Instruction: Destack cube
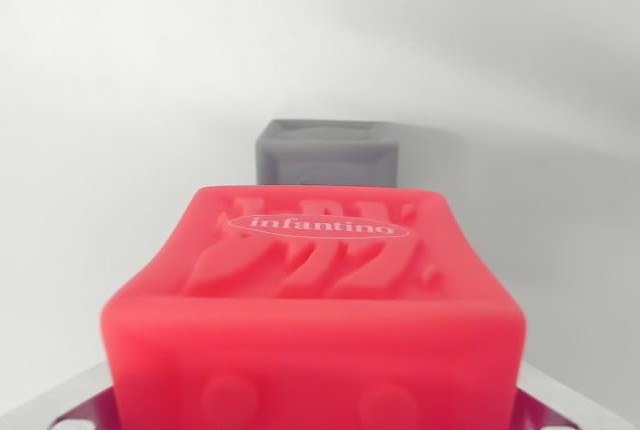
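At 6 o'clock, filling the wrist view's lower half, red cube [315, 300] sits close under the camera; grey cube [327, 153] beyond at 12 on white worktop [110, 100]. Jaws' state: closed on red cube. Lift straight, then set down well apart from grey.

- red cube [320, 300] fills lower half of wrist view, very close, top face embossed with wavy relief and "infantino" oval logo
- grey cube [327, 153] behind it, on white surface [120, 100], blurred
- metallic gripper parts [75, 405] at bottom corners beside red cube
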